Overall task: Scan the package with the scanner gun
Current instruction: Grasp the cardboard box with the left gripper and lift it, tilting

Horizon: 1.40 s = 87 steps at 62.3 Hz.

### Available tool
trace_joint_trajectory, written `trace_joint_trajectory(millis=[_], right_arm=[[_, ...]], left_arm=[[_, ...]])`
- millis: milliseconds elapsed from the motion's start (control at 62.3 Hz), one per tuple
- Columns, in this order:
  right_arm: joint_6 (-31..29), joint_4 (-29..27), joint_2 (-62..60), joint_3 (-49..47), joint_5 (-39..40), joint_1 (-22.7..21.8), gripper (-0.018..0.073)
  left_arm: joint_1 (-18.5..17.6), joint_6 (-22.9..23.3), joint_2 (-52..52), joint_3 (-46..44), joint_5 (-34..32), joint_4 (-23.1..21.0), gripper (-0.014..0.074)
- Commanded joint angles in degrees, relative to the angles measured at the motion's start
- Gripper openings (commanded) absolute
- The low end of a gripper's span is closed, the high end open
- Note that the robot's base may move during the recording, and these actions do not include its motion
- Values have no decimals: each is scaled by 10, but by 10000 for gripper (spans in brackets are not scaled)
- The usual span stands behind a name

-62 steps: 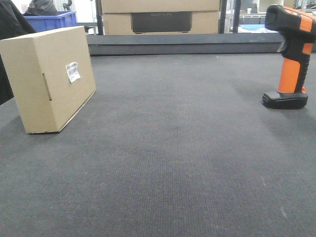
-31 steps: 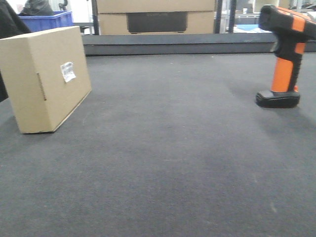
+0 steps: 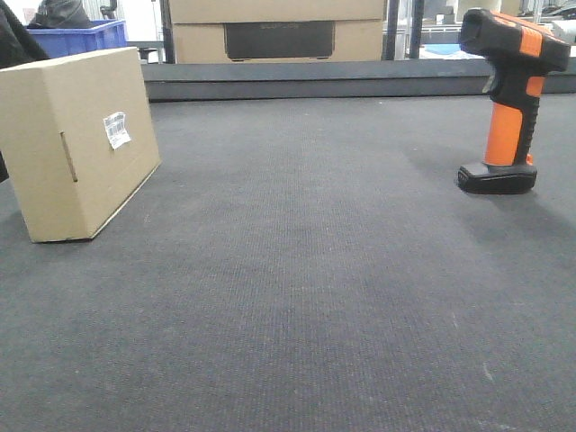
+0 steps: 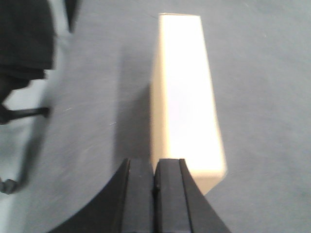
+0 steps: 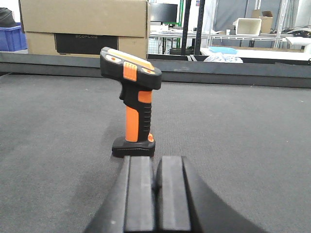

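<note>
The package [image 3: 81, 139], a small brown cardboard box with a white label [image 3: 115, 130], stands on the dark mat at the left. From above, the left wrist view shows the package [image 4: 187, 97] just ahead of my left gripper [image 4: 154, 162], which is shut and holds nothing. The scanner gun [image 3: 506, 99], with its black head and orange handle, stands upright on its foot at the right. In the right wrist view the scanner gun [image 5: 132, 109] stands straight ahead of my right gripper [image 5: 155, 159], also shut and empty. Neither gripper appears in the front view.
The dark mat [image 3: 306, 270] covers the table. A raised dark ledge [image 3: 315, 79] runs along its far edge. Behind it sit a larger cardboard box with a dark panel [image 3: 279, 31] and a blue bin [image 3: 76, 36]. A black chair [image 4: 24, 43] stands left of the package.
The front view has shifted: the package and the scanner gun both sit slightly further left in the frame than a second ago. Neither object has been touched.
</note>
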<state>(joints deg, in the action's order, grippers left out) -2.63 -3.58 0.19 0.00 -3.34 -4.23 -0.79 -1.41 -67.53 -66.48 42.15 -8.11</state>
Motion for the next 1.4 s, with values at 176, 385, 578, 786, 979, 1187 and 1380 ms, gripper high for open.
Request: trace_joint_trajectory(millis=[176, 385, 578, 786, 979, 1187, 1380], right_arm=[[-4, -1, -2, 0, 12, -2, -168], [-4, -1, -2, 0, 12, -2, -168], [-4, -1, -2, 0, 12, -2, -168], [-4, -1, -2, 0, 12, -2, -168], [-4, -1, -2, 0, 12, -2, -168], [-4, -1, -2, 0, 12, -2, -168], [-4, -1, -2, 0, 12, -2, -168]], left_arm=[[-65, 122, -149, -169, 77, 98, -111], [-86, 122, -213, -227, 106, 92, -111], [-109, 122, -239, -227, 114, 123, 81], [-111, 142, -256, -227, 112, 135, 559], [-109, 175, -271, -227, 119, 160, 586], [-109, 175, -309, -227, 138, 160, 581], [-109, 175, -337, -227, 142, 160, 569]])
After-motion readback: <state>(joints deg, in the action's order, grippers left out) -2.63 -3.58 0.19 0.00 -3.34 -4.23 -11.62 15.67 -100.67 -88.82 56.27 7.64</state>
